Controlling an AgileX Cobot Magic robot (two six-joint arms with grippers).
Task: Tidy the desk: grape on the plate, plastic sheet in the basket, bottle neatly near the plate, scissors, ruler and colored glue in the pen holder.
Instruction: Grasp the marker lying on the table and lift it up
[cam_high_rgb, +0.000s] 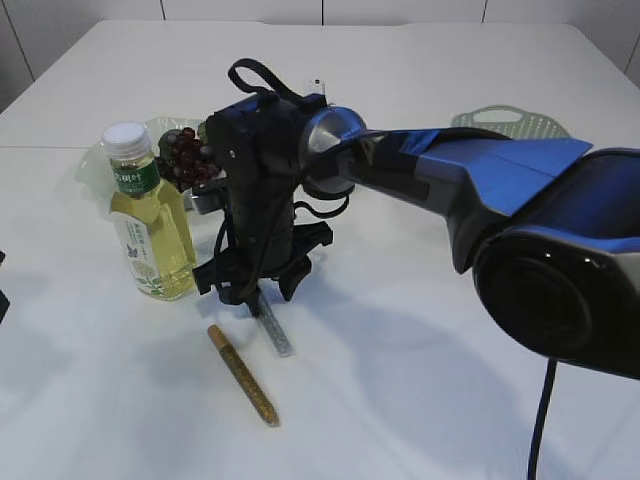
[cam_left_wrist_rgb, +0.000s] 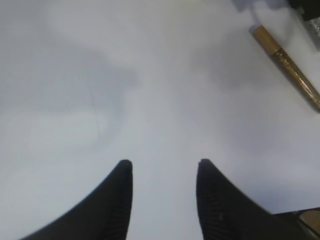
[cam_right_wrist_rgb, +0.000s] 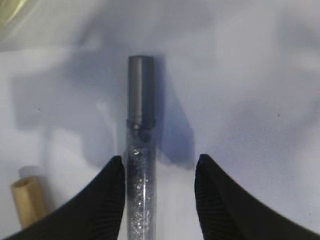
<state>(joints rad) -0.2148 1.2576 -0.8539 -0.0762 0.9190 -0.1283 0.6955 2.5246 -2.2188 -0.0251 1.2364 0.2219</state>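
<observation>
My right gripper (cam_high_rgb: 262, 290) points down at the table, open, with its fingers on either side of a silver glitter glue tube (cam_high_rgb: 276, 330). In the right wrist view the tube (cam_right_wrist_rgb: 141, 125) lies between the fingers (cam_right_wrist_rgb: 159, 165), close against the left one. A gold glitter glue tube (cam_high_rgb: 243, 375) lies just in front; it also shows in the right wrist view (cam_right_wrist_rgb: 27, 200) and the left wrist view (cam_left_wrist_rgb: 287, 67). My left gripper (cam_left_wrist_rgb: 162, 167) is open and empty over bare table. The bottle (cam_high_rgb: 150, 215) stands upright at the left. Grapes (cam_high_rgb: 187, 152) sit on the plate (cam_high_rgb: 160, 125). Scissors and plastic sheet are out of view.
A pale basket (cam_high_rgb: 510, 122) lies at the back right. The right arm reaches across the middle and hides what is behind it. The white table stretches to the front and right.
</observation>
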